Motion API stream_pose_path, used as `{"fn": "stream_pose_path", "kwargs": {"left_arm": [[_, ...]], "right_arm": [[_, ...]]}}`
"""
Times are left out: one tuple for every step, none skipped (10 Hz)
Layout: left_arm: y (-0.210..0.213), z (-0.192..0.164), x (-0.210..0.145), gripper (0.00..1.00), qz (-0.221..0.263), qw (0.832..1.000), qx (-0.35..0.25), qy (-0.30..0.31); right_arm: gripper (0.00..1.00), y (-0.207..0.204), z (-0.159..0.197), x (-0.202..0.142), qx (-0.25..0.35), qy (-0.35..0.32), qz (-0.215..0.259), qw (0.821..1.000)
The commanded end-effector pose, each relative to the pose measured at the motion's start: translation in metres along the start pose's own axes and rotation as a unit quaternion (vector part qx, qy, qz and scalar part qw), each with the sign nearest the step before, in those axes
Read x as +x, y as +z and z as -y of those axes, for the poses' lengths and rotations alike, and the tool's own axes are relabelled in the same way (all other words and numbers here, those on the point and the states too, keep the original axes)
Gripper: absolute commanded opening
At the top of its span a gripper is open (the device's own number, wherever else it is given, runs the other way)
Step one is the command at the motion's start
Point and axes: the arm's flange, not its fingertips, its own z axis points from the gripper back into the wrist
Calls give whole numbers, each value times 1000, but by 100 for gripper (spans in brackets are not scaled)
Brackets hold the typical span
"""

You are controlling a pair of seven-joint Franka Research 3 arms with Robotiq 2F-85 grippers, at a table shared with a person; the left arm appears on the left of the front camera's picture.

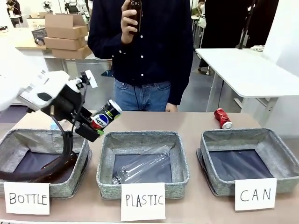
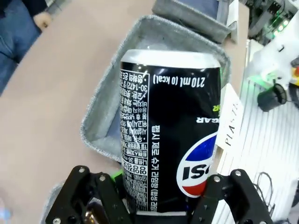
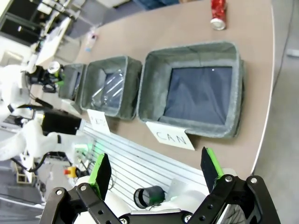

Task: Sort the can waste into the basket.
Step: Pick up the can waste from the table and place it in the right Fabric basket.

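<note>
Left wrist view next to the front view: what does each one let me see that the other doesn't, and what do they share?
Left wrist view: the dark can close up, so its fine print and the volume line near the silver rim can be read.
Front view: the red can on the table beyond the CAN basket, the BOTTLE basket, and the person's hand holding a brown bottle.
Shared: the robot's left hand shut on the dark can, with the PLASTIC basket close by.
</note>
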Motion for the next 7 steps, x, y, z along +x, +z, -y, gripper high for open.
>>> {"fn": "stream_pose_path", "kwargs": {"left_arm": [[-18, 24, 37, 28, 25, 999, -16, -39], [-23, 35, 70, 28, 45, 996, -21, -75], [-29, 53, 111, 28, 46, 992, -26, -118], [-38, 73, 154, 28, 46, 985, -29, -162], [-53, 95, 200, 28, 41, 977, -44, -204], [-74, 110, 238, 28, 34, 972, -45, -228], [-99, 119, 265, 28, 30, 969, -23, -245]], "right_arm": [[100, 1, -1, 1, 3, -3, 6, 1000], [100, 1, -1, 1, 3, -3, 6, 1000], [100, 1, -1, 1, 3, -3, 6, 1000], [100, 0, 0, 0, 0, 0, 1, 1000], [100, 5, 5, -9, 0, -13, -3, 1000], [100, 12, 12, -20, 3, -29, -10, 1000], [100, 22, 18, -36, 1, -40, -16, 999]]}}
